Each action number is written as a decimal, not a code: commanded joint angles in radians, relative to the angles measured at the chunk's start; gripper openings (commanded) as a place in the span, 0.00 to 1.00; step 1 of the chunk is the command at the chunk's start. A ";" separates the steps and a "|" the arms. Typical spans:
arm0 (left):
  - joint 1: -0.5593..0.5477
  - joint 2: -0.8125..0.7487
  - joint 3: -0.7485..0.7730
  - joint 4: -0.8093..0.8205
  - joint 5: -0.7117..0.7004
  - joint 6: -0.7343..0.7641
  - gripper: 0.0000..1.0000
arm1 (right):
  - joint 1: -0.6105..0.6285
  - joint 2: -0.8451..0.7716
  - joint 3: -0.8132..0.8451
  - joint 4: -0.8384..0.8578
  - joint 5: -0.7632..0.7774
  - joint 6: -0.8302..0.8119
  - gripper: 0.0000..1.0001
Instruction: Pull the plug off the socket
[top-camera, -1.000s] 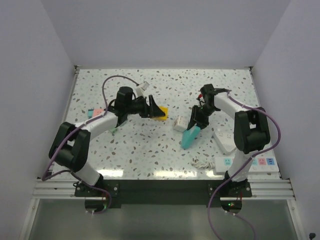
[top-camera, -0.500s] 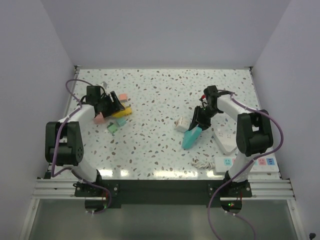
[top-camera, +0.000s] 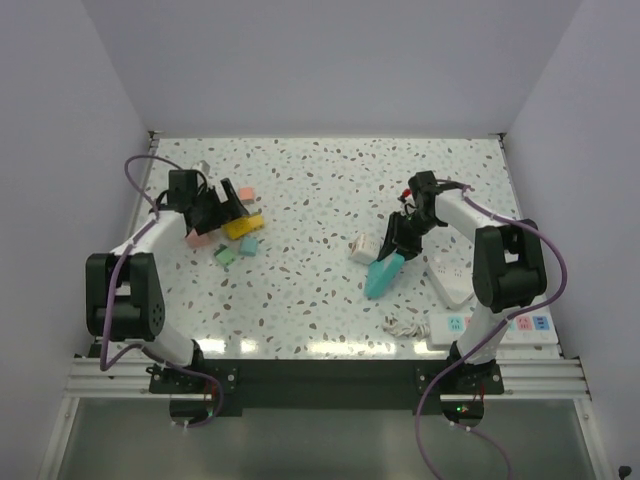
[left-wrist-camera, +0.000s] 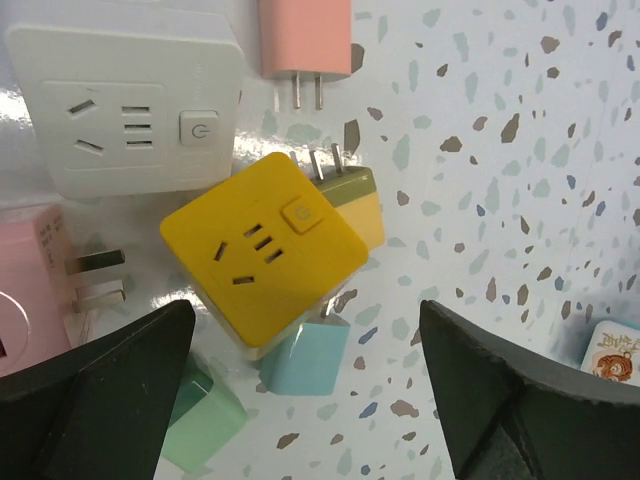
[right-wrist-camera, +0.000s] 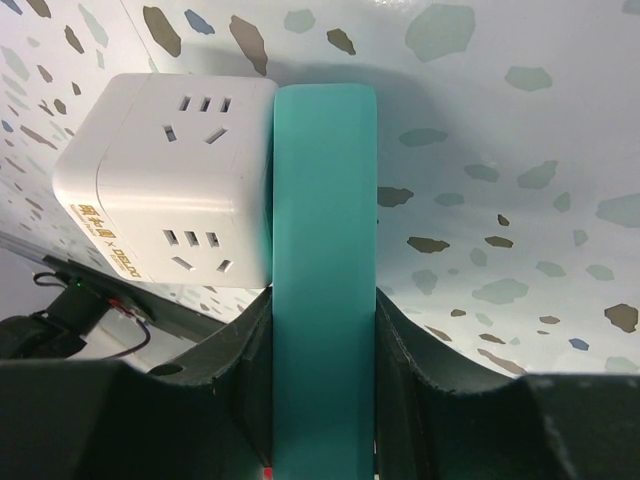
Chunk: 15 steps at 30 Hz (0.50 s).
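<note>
Since a second ago the left arm has swung from the middle of the speckled table (top-camera: 300, 290) to its far-left side, taking the yellow cube socket (left-wrist-camera: 265, 262) along. The left gripper (left-wrist-camera: 305, 310) now hovers over that cube with its jaws spread wide, gripping nothing. On the other side, the right arm has hardly shifted.

The yellow cube lies tilted in a crowded cluster. A white socket adapter (left-wrist-camera: 125, 105) sits just beside its upper-left corner. A pink plug (left-wrist-camera: 305, 40) lies above it with its two pins pointing toward the cube. A pale yellow plug (left-wrist-camera: 355, 200) pokes out from under its right edge. A light blue block (left-wrist-camera: 305, 360) and a green block (left-wrist-camera: 205, 420) lie at its lower edge. A pink adapter (left-wrist-camera: 30, 280) lies to its left with its pins toward it.

The right gripper (right-wrist-camera: 322, 320) pinches the teal plug (right-wrist-camera: 325, 230) flat between its fingers (right-wrist-camera: 400, 350). That plug lies pressed against the side of the white cube socket (right-wrist-camera: 165, 185), right of the table's centre. Whether its pins sit in the cube is hidden.

Near the right arm lie a white power strip (top-camera: 450, 280), a second strip with coloured outlets (top-camera: 490, 327) and a coiled white cable (top-camera: 400, 325).
</note>
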<state>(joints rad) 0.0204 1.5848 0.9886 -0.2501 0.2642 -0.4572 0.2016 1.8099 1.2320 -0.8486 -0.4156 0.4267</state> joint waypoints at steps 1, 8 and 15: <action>0.001 -0.078 0.022 0.037 0.018 0.008 1.00 | -0.001 -0.014 -0.003 0.016 0.051 -0.057 0.00; -0.177 -0.077 0.108 0.023 0.099 -0.011 1.00 | 0.004 -0.043 -0.008 0.036 -0.026 -0.080 0.00; -0.456 0.133 0.154 0.218 0.253 -0.103 1.00 | 0.033 -0.038 -0.034 0.066 -0.077 -0.089 0.00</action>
<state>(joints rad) -0.3721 1.6360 1.1175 -0.1398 0.4267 -0.5087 0.2203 1.8046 1.2167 -0.8314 -0.4629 0.3756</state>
